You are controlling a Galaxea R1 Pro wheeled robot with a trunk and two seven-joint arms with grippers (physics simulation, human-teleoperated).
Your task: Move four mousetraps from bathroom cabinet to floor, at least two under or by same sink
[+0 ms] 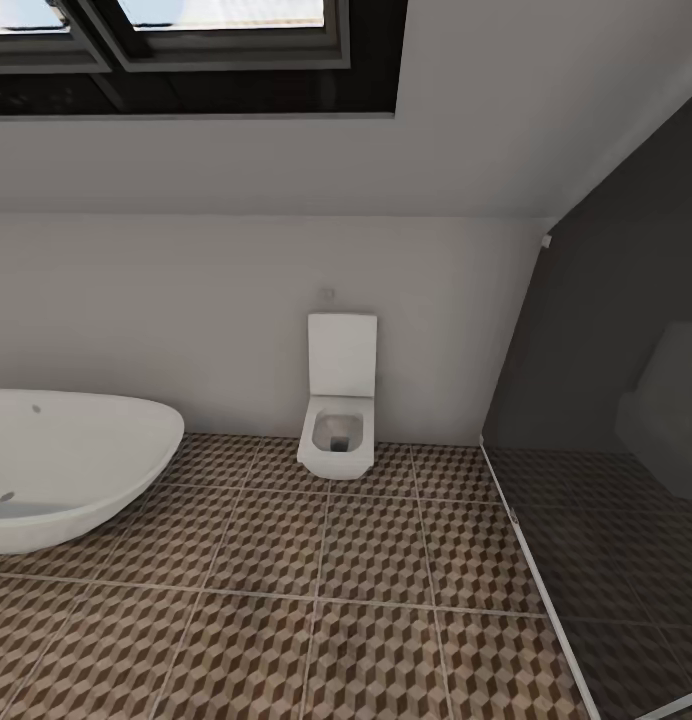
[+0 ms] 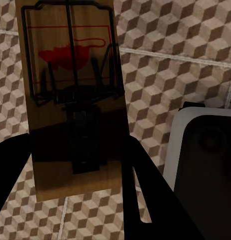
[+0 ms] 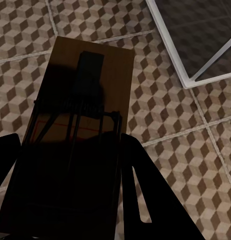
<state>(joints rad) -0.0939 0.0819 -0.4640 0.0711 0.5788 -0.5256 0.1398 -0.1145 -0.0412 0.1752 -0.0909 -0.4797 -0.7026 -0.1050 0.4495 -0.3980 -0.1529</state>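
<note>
Carrying two mousetraps, one per arm, both held above the bathroom floor (image 1: 286, 600).

Head view, left to right: white bathtub (image 1: 66, 470) at the left edge, square white toilet (image 1: 338, 420) against the far wall, then a dark glass partition (image 1: 606, 420) with a pale frame on the right. Skylight (image 1: 186, 40) up top. No sink or cabinet in sight here, no traps lying on the tiles that I can see.

Left wrist view: left gripper (image 2: 78, 175) is clamped on a mousetrap (image 2: 70, 100), fingers dark on either side of the board's lower end. Wire frame and red spot face the camera. Cube-pattern tiles behind it, plus the corner of a pale-rimmed dark object (image 2: 205, 150); can't tell what it is.

Right wrist view: right gripper (image 3: 70, 190) is clamped on the second mousetrap (image 3: 80, 130), mostly in shadow, wire frame visible. Tiles below, with the partition's frame corner (image 3: 195, 50) near.

Progress, my read: two traps are out of the cabinet and in hand, none confirmed placed. Status of the other two unknown. Left to do: find the sink, set at least two down under or beside it, get all four on this same floor.
</note>
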